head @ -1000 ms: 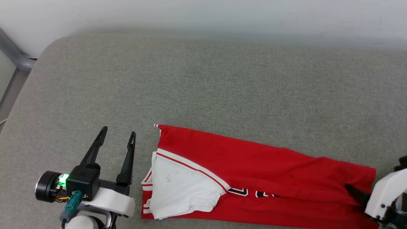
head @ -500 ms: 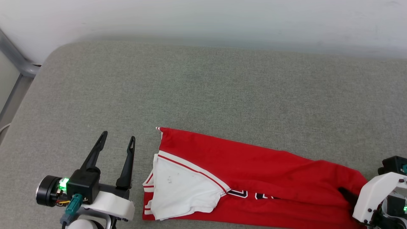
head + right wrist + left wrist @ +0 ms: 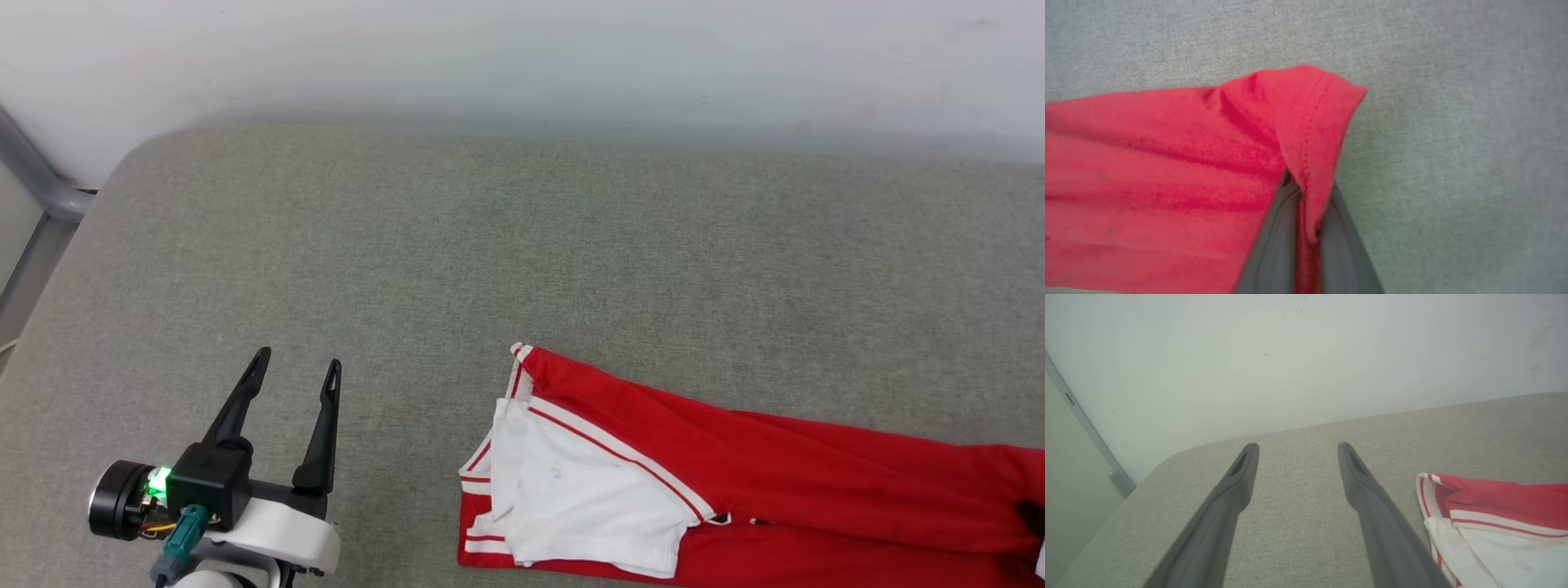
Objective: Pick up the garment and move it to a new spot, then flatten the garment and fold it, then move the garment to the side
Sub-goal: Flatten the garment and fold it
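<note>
Table, grey woven fabric (image 3: 522, 245), carries the red basketball T-shirt with white sleeve (image 3: 735, 457), folded long, at its near right. Jaws of the right gripper (image 3: 1306, 192) pinch its red hem corner; those of the left gripper (image 3: 298, 359) stand spread, idle. We judge the sideways move in hand; next calls for a low, steady drag, then release.

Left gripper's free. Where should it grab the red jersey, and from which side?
Grip the striped-trim corner at the red jersey's left end. It juts out beyond the white sleeve, and its edge faces the open left gripper. Come in low from the robot's left, over the grey cushion. The right gripper is shut on the opposite hem, so this probably spreads it.
</note>
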Robot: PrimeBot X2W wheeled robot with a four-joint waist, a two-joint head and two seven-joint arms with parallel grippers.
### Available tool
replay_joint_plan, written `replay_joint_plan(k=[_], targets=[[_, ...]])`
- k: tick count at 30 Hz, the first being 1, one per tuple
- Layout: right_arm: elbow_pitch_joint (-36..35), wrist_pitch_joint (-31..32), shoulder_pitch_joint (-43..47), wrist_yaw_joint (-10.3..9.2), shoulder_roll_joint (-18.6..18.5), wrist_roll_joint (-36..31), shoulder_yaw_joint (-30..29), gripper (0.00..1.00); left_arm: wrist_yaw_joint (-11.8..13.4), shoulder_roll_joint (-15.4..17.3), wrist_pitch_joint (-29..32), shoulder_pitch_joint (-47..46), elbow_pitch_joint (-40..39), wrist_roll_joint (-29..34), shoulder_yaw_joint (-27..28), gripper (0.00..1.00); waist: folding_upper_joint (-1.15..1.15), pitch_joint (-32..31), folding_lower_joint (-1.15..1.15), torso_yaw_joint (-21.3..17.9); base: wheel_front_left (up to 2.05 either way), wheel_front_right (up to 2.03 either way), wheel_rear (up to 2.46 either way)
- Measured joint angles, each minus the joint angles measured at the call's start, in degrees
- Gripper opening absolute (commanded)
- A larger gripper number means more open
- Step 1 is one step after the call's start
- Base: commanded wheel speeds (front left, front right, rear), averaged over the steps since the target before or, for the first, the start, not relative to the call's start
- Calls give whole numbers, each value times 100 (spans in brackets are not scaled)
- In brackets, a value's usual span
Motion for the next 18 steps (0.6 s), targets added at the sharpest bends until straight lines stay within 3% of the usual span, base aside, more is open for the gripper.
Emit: replay_joint_plan(k=[9, 18], targets=[[3, 1, -24, -1, 52, -96, -131, 0, -103, -132, 0, 118, 47, 90, 80, 100, 0, -178, 0, -78, 0, 0, 0], [-605, 213, 310, -2, 240, 27, 42, 0, -203, -235, 0, 242, 99, 152, 102, 100, 0, -454, 0, -75, 0, 0, 0]])
